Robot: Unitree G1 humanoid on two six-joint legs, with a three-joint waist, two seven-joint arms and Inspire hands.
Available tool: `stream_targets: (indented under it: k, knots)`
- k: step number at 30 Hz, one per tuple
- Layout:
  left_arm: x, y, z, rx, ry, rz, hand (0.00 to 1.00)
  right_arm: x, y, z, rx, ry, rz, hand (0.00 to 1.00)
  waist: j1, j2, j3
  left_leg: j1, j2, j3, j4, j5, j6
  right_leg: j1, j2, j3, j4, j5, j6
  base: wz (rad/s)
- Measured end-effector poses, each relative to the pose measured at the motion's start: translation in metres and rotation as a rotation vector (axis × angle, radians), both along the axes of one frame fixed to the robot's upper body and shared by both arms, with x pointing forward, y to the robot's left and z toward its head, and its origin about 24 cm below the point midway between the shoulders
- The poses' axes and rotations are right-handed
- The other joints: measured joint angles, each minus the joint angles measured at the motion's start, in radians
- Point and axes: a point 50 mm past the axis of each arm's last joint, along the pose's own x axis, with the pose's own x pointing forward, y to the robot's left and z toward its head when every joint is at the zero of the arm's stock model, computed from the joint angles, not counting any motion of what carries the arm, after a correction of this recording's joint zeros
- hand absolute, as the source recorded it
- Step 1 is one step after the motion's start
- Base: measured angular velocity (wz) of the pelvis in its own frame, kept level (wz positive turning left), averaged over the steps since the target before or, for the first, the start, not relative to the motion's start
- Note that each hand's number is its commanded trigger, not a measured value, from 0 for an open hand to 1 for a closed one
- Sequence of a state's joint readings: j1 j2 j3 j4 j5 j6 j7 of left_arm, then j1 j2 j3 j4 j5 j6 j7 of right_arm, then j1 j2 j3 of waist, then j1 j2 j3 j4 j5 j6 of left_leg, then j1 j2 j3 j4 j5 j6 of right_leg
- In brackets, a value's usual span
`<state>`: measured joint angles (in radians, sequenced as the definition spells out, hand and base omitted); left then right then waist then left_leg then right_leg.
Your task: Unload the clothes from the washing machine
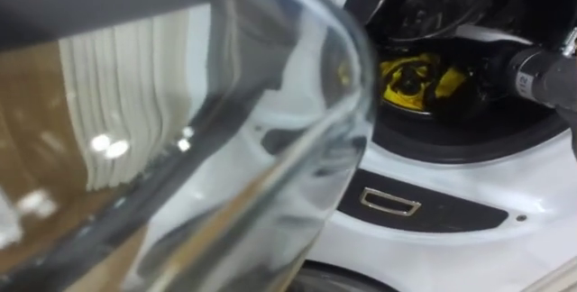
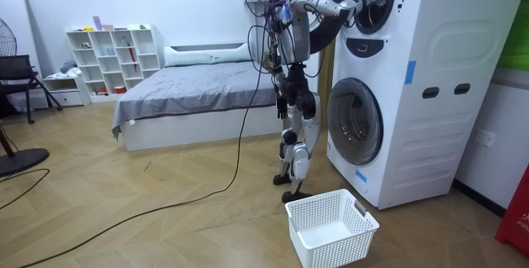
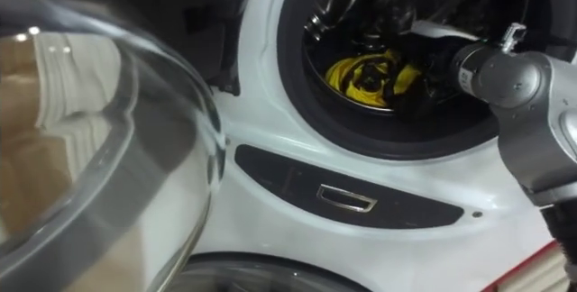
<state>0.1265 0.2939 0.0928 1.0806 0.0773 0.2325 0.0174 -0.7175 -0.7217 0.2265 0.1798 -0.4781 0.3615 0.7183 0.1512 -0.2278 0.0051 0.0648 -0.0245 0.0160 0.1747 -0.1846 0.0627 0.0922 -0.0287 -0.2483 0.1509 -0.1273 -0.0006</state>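
Observation:
A yellow cloth (image 3: 370, 76) lies bunched with dark items inside the upper machine's drum (image 3: 406, 4). My right arm comes in from the right, and my right hand (image 3: 442, 68) is inside the drum opening, just right of the yellow cloth. Its fingers are lost in the dark of the drum. The machine's round glass door (image 1: 225, 130) is swung open to my left, close to my head. In the room view I stand upright facing the stacked white machines (image 2: 413, 86), right hand (image 2: 364, 0) reaching into the top one.
A white laundry basket (image 2: 331, 227) sits on the wood floor by my feet, before the lower machine's closed door (image 2: 355, 119). Behind me are a bed (image 2: 190, 86), a white shelf (image 2: 116, 57) and a black chair (image 2: 16, 78).

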Motion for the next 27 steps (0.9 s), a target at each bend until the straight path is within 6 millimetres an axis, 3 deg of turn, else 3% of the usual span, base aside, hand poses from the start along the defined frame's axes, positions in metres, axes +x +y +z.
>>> stream_targets:
  k: [1, 8, 13, 22, 27]
  knots:
    - [0.000, 0.000, 0.000, -0.001, 0.000, -0.001, 0.00, 0.000, 0.000, -0.002, -0.001, 0.011, 0.003, 1.00, 0.001, 0.000, 0.0001, 0.001, 0.001, 0.000, 0.000, 0.000, 0.000, 0.001, 0.000, 0.001, 0.000, 0.000, -0.001, 0.00]
    - [0.002, -0.003, -0.001, -0.003, 0.008, -0.033, 0.00, -0.003, 0.000, -0.014, -0.009, 0.074, 0.010, 1.00, 0.009, -0.001, 0.0009, 0.013, 0.001, 0.001, -0.003, -0.001, -0.008, 0.013, 0.001, 0.003, 0.001, 0.002, -0.003, 0.00]
    - [0.001, -0.002, -0.001, -0.002, 0.011, -0.034, 0.00, -0.003, -0.006, -0.003, -0.027, 0.014, -0.021, 1.00, 0.027, 0.000, 0.0020, 0.010, 0.004, -0.011, -0.005, 0.001, -0.007, 0.012, 0.005, 0.001, -0.001, 0.002, -0.003, 0.08]
    - [-0.001, 0.002, 0.000, 0.057, 0.011, -0.045, 0.00, -0.008, 0.006, 0.008, -0.046, -0.033, 0.041, 1.00, 0.013, -0.001, 0.0028, 0.035, 0.012, -0.012, -0.025, 0.001, -0.009, 0.027, 0.015, 0.002, -0.002, 0.001, -0.002, -0.02]
    - [-0.004, 0.001, 0.000, 0.059, 0.013, -0.042, 0.00, -0.012, 0.014, 0.017, -0.049, -0.087, 0.073, 1.00, 0.010, 0.002, 0.0049, 0.028, 0.013, 0.011, -0.028, 0.000, -0.009, 0.005, 0.015, 0.010, -0.001, 0.001, -0.002, -0.13]
